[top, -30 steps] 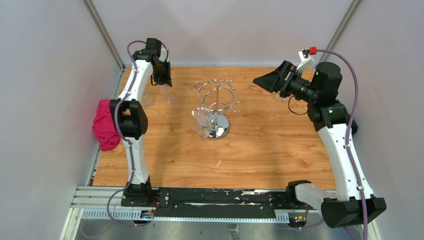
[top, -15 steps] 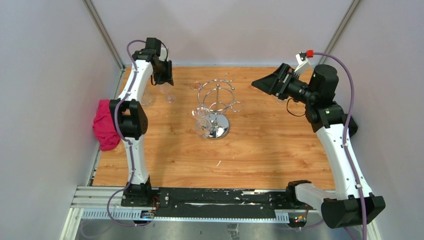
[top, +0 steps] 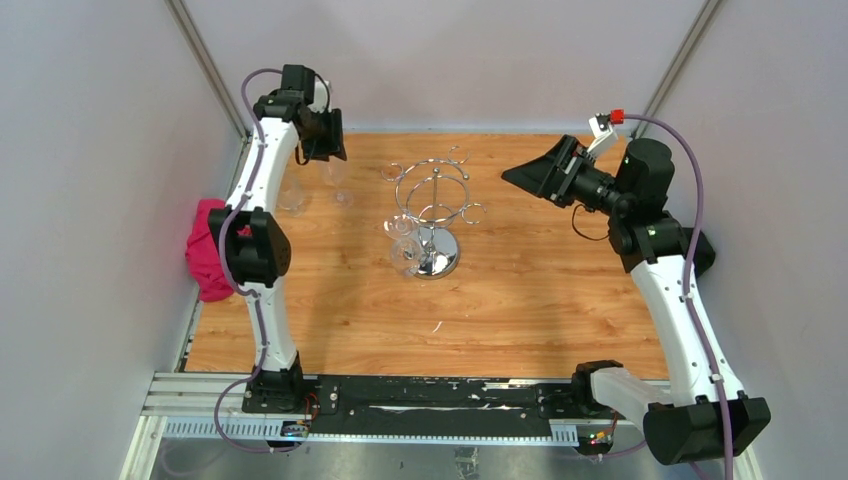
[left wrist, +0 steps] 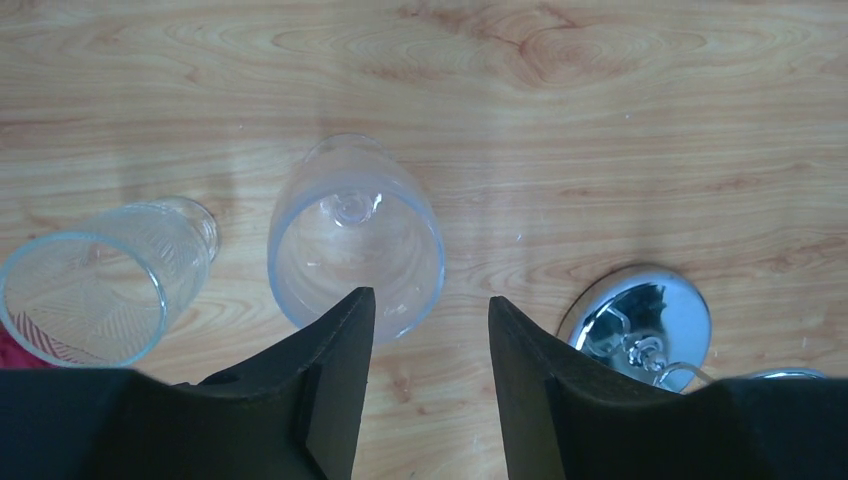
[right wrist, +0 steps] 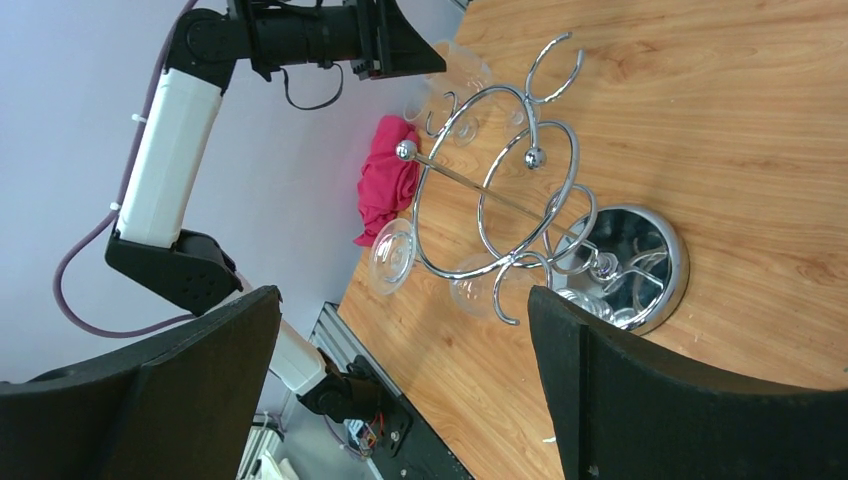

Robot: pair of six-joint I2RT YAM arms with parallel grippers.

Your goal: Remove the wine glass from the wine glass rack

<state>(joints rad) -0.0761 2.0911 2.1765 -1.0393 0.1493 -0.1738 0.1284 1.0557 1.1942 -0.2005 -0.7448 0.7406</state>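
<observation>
The chrome wine glass rack [top: 432, 210] stands mid-table on its round mirrored base [top: 438, 262]. One clear wine glass hangs on its near-left loop; it shows in the right wrist view [right wrist: 393, 255] beside the rack [right wrist: 520, 195]. Two more glasses stand on the table at the back left: a wine glass [left wrist: 355, 235] and a patterned glass [left wrist: 95, 285]. My left gripper [top: 325, 140] is open and empty, held above the standing wine glass [top: 340, 190]. My right gripper [top: 530, 172] is wide open and empty, raised to the right of the rack and facing it.
A pink cloth [top: 210, 250] lies at the table's left edge and shows in the right wrist view [right wrist: 385, 180]. Walls close in the table at the back and sides. The rack base [left wrist: 637, 322] shows in the left wrist view.
My left gripper has lifted straight up from the standing glasses. My right gripper has barely moved. The rack and its glass have not moved.
</observation>
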